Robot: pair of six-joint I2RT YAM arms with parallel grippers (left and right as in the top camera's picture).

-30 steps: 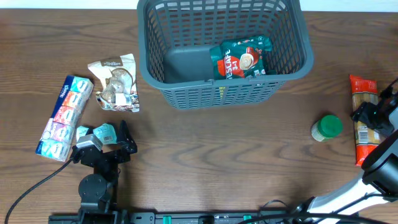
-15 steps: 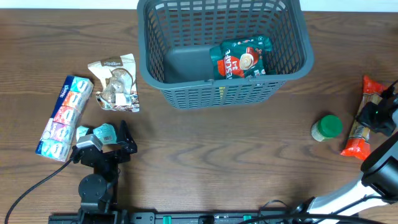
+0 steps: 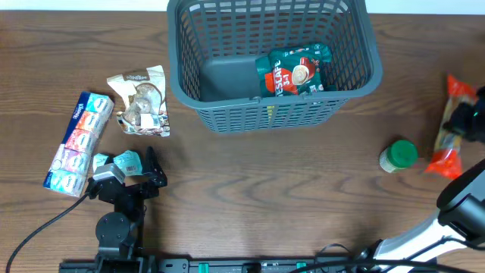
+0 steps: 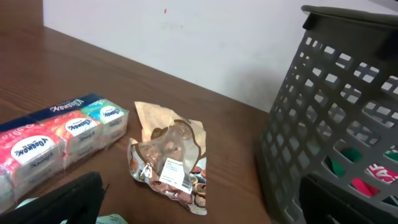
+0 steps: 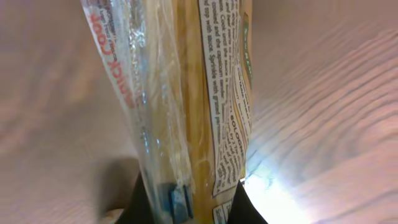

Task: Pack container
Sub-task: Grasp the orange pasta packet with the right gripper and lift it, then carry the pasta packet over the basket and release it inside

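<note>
- Big change from a second ago: the pasta packet isn't lying flat along the right edge of the table any more. It's tilted and a bit blurry, with its red top end further up the frame.
- The right gripper is pinching that packet. The wrist view shows its two dark fingers pressed against the crinkly clear plastic near the printed label.
- Nothing else has moved. The left gripper is parked at the lower left with its jaws spread wide and nothing between them.
- The basket sits at the top centre of the table. It's dark grey plastic with lattice-slotted walls, rounded corners, a thick rim and a solid base.
- Inside it, a glossy green and red coffee pouch lies against the right side.
- Left of the basket there's a clear crumpled snack bag and a soft row of tissue packs.
- A round green-lidded jar stands just beside the packet.
</note>
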